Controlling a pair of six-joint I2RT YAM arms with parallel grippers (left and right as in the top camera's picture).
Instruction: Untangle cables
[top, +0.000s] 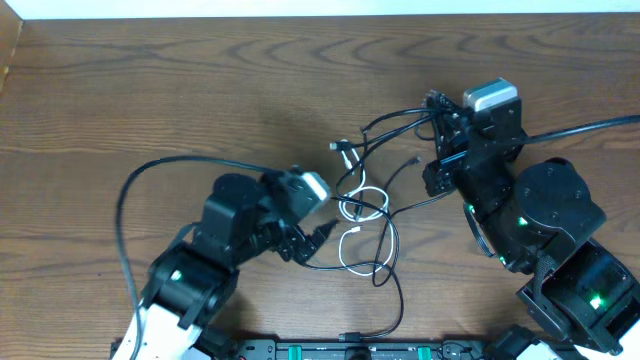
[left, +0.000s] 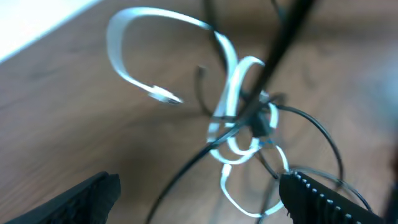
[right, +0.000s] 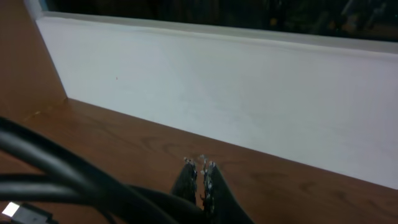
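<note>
While the cables lie knotted at the middle of the counter, I note the following hazards.

The left pincer hangs spread wide just beside the tangle, on the side of the counter's left edge, and holds nothing. From its wrist view the white cable loops around a black cord directly ahead. If I close there, I judge the fingers may catch both strands at once, and any pull would then tighten the crossing, not free it.

The right pincer is pressed together toward the far edge, where several black cords converge on it. I cannot tell whether a cord is actually pinched between its tips. If one is, drawing the arms apart could drag the whole bundle across the counter as a single lump. If none is, the cords would slip away and the left pull would meet no resistance.

One black strand trails to the near edge. It could snag on the arm bases there.

The left wrist view is blurred, so aim at one thin strand is uncertain.
</note>
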